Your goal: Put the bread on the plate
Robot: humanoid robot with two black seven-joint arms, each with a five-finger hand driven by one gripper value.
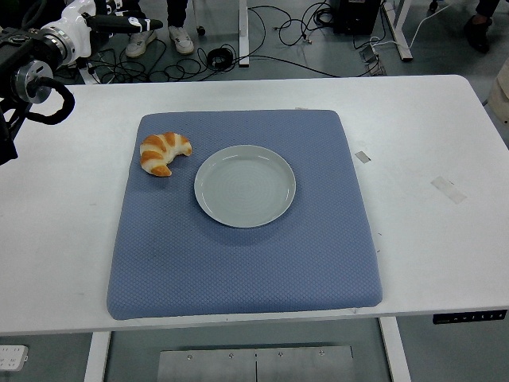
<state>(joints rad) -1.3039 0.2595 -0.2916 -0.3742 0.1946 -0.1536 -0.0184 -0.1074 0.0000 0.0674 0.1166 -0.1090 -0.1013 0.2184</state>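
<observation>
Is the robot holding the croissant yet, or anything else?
Nothing is held. The croissant lies untouched on the blue mat, beside the plate. Only the left arm shows, at the picture's left edge; its robot hand is in view near the top edge.
</observation>
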